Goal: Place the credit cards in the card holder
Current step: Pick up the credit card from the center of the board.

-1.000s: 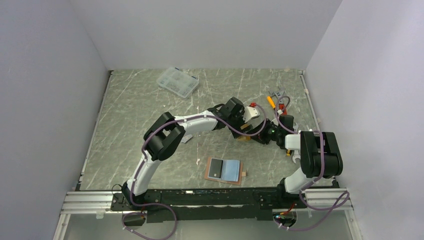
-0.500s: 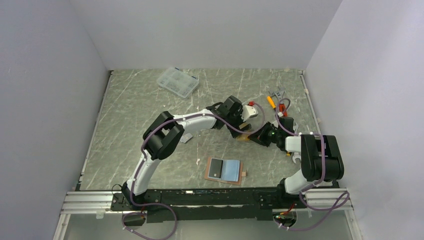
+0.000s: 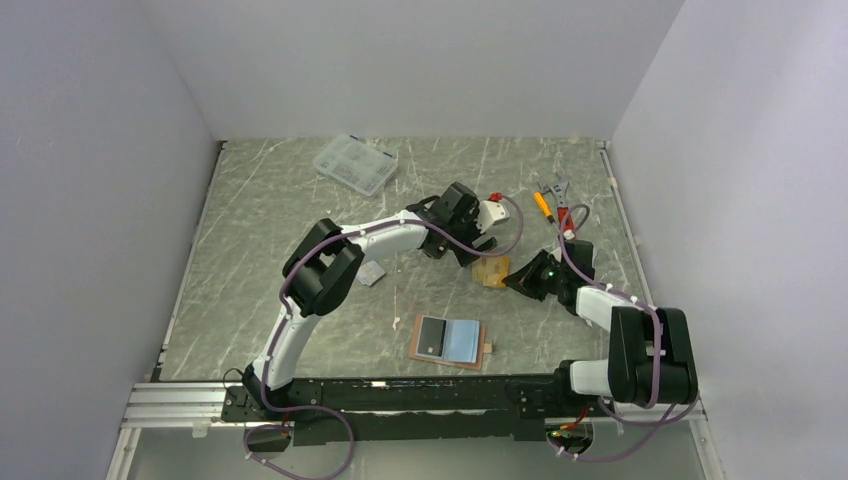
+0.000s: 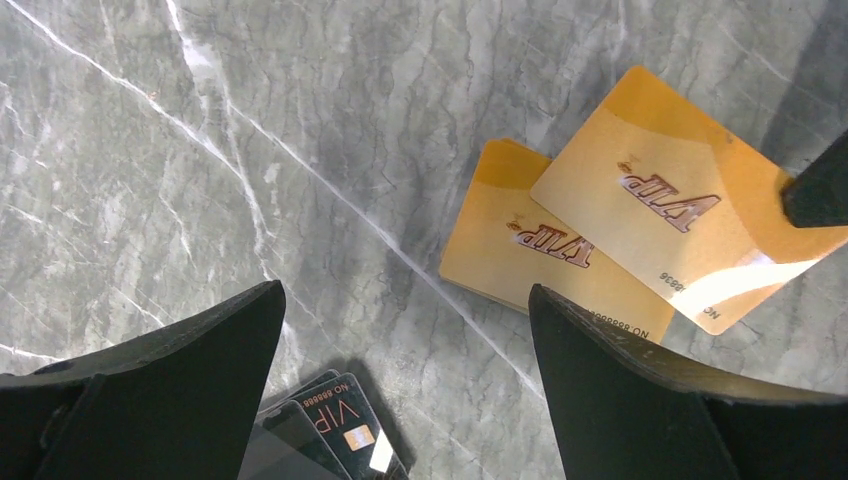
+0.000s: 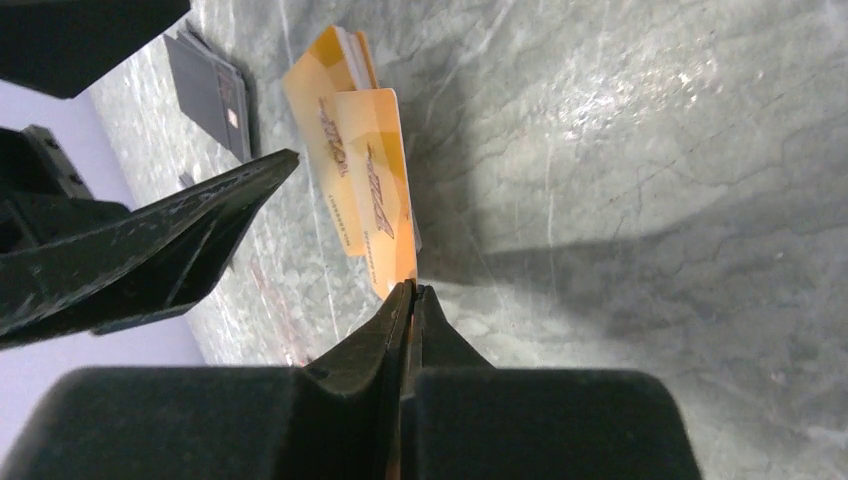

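Your right gripper (image 5: 408, 290) is pinched shut on one edge of a gold card (image 5: 378, 190); the two fingers meet with only the card's thin rim between them, and the card stands tilted up off the table (image 4: 300, 130) rather than lying flat; your left gripper (image 4: 402, 300) hangs just beside it with its jaws spread wide and nothing in them. Partly under the raised card lies a second gold card (image 4: 515, 250), flat on the marble; its doubled edge suggests more may be stacked beneath it, though you cannot count them; a small heap of black cards (image 4: 322, 425) sits near the left gripper's fingers.

As for progress, I judge you midway at best: the card holder (image 3: 455, 365) lies open near the arm bases, with a black card (image 3: 431, 337) on its left half and a pale blue-grey rectangle (image 3: 464, 340), perhaps a silver card, on its right half; whether either is tucked into a slot or only resting on top, the overhead view is too small to tell. The gold card in hand has not reached the holder; the other gold and black cards on the table are left to do.

You will find the holder well apart from your right gripper, closer to the bases and a little to the left of it in the overhead view; so the card has a carry toward you ahead of it before it can be slid in.
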You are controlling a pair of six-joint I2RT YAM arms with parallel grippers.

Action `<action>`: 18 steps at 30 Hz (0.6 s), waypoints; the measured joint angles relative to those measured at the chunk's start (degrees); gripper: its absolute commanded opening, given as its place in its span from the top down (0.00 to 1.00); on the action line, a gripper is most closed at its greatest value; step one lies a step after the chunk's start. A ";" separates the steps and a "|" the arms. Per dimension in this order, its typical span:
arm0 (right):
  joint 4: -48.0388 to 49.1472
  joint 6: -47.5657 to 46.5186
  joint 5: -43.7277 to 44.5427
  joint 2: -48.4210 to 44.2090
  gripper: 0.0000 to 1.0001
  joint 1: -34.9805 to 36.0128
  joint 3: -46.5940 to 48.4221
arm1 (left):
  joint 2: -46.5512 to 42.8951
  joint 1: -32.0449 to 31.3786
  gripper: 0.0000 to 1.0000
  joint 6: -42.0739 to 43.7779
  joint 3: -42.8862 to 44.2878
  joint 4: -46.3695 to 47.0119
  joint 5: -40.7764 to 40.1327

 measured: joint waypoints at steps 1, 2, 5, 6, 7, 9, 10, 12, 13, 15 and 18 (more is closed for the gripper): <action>-0.50 0.00 -0.02 -0.83 1.00 0.00 -0.24 | 0.00 0.00 0.01 0.00 0.00 -0.07 0.00; -1.07 -0.02 -0.11 -2.05 1.00 0.00 -0.48 | 0.00 0.00 0.01 -0.02 0.00 -0.28 0.00; -2.60 -0.33 -0.46 -6.32 1.00 0.00 -0.70 | -0.24 0.26 0.01 -0.46 0.00 -1.62 0.31; -2.99 -0.42 -0.63 -7.72 1.00 0.00 -0.70 | -0.57 0.48 0.01 -0.98 0.00 -2.51 0.76; -3.54 -0.42 -0.92 -9.18 1.00 0.00 -0.70 | -1.03 0.70 0.01 -1.53 0.00 -3.50 1.42; -4.44 -0.42 -1.70 -12.20 1.00 0.00 -0.70 | -2.51 1.64 0.01 -3.39 0.26 -6.34 3.76; -4.57 -0.39 -2.10 -13.60 1.00 0.00 -0.70 | -3.50 2.49 0.01 -4.85 0.66 -8.00 5.77; -4.74 -0.37 -3.06 -15.72 1.00 0.00 -0.70 | -5.90 4.68 0.01 -7.91 0.98 -10.12 10.01; -4.98 -0.35 -3.61 -16.72 1.00 0.00 -0.70 | -7.21 5.86 0.01 -9.64 0.98 -11.02 12.39; -5.57 -0.17 -4.79 -18.56 1.00 0.00 -0.70 | -10.64 9.03 0.01 -14.45 0.33 -11.34 18.95; -6.38 0.70 -7.04 -21.75 1.00 0.00 -0.70 | -17.00 13.66 0.01 -23.85 -5.95 -6.08 30.38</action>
